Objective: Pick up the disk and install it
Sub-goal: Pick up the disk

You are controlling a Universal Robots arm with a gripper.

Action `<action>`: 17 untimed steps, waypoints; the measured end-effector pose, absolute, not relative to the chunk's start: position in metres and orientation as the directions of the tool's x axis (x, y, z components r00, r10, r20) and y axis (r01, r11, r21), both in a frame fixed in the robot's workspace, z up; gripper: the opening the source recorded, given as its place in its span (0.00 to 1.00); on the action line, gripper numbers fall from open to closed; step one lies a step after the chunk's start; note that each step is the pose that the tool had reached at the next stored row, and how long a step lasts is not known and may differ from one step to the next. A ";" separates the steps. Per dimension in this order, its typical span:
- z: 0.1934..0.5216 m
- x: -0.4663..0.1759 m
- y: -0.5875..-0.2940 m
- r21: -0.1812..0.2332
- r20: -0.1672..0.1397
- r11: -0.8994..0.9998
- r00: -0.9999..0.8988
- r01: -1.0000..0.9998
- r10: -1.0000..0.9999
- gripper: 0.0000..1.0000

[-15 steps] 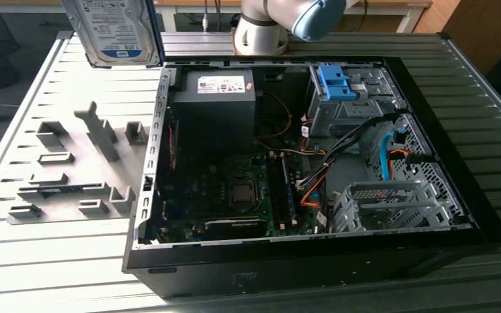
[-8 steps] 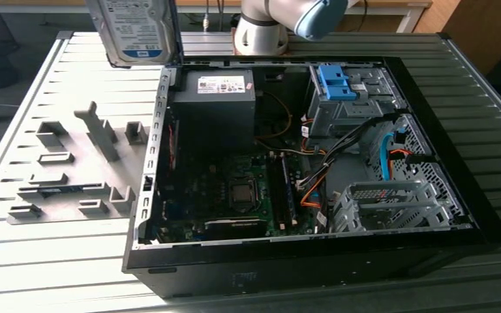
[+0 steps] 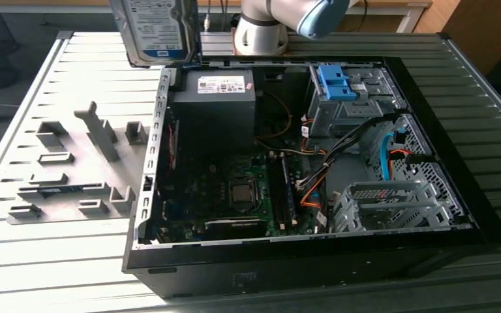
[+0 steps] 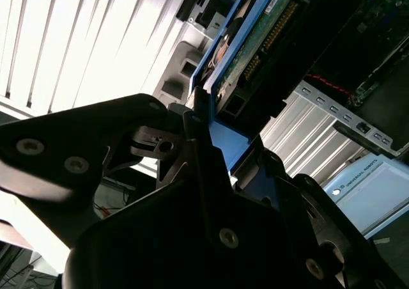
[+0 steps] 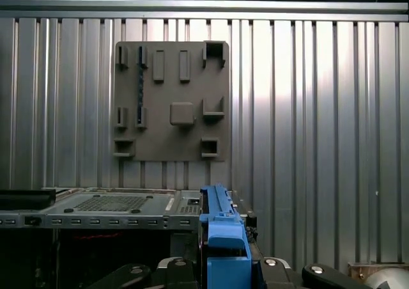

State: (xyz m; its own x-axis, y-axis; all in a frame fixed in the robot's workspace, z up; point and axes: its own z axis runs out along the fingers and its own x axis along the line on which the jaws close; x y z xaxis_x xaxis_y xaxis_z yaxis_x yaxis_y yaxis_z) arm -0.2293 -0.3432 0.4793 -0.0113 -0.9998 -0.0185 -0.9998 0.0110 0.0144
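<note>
The disk hangs upright above the far left corner of the open computer case, its silver face with the white-and-blue label turned toward the exterior camera. Its top is cut off by the picture's edge. In the second wrist view my gripper is shut on the disk, the black fingers clamped on its blue plastic frame, with the circuit-board side showing. The first wrist view shows the disk edge-on as a blue strip rising from between the gripper's black parts.
The arm's base stands behind the case. Inside are a dark power supply, the motherboard, a blue bracket in the drive bay and a metal cage. A grey fixture plate lies on the slatted table at the exterior view's left.
</note>
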 end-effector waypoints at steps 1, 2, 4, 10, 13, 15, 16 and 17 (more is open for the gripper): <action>0.479 -0.226 -0.343 0.014 -0.018 0.011 -0.011 -1.000 -1.000 0.37; 0.479 -0.222 -0.343 0.014 -0.018 0.011 -0.011 -1.000 -1.000 0.37; 0.479 -0.217 -0.343 0.014 -0.018 0.011 -0.011 -1.000 -1.000 0.37; 0.479 -0.216 -0.346 0.014 -0.018 0.011 -0.011 -1.000 -1.000 0.37; 0.479 -0.215 -0.351 0.014 -0.017 0.011 -0.011 -1.000 -1.000 0.37; 0.479 -0.215 -0.355 0.014 -0.017 0.011 -0.011 -1.000 -1.000 0.37; 0.479 -0.215 -0.357 0.014 -0.016 0.011 -0.011 -1.000 -1.000 0.37; 0.479 -0.215 -0.358 0.014 -0.016 0.011 -0.011 -1.000 -1.000 0.37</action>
